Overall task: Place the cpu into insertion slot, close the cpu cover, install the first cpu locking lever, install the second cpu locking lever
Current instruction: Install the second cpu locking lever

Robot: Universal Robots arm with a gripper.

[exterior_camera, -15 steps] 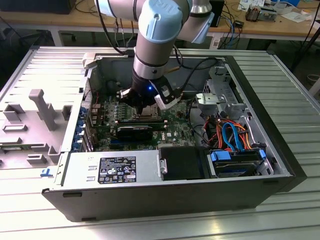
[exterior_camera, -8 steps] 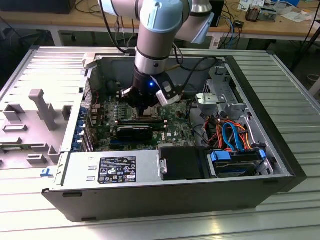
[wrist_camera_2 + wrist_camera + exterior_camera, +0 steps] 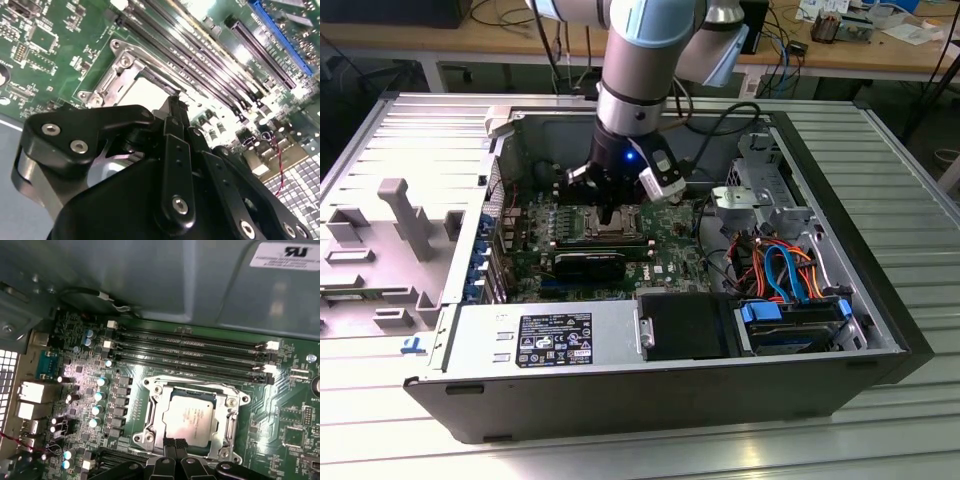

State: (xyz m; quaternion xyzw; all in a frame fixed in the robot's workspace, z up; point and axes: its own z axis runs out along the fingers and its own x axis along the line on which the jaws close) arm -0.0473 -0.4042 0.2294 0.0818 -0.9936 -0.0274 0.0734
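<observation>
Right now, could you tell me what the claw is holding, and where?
Nothing visibly: the claw sits at the insertion slot's edge, and the cpu lies seated there.

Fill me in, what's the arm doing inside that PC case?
The arm's gripper is down over the insertion slot on the green motherboard. The cpu already sits in the slot, with the cpu cover lying down around it. The gripper's fingertips are right at the socket's edge.
</observation>
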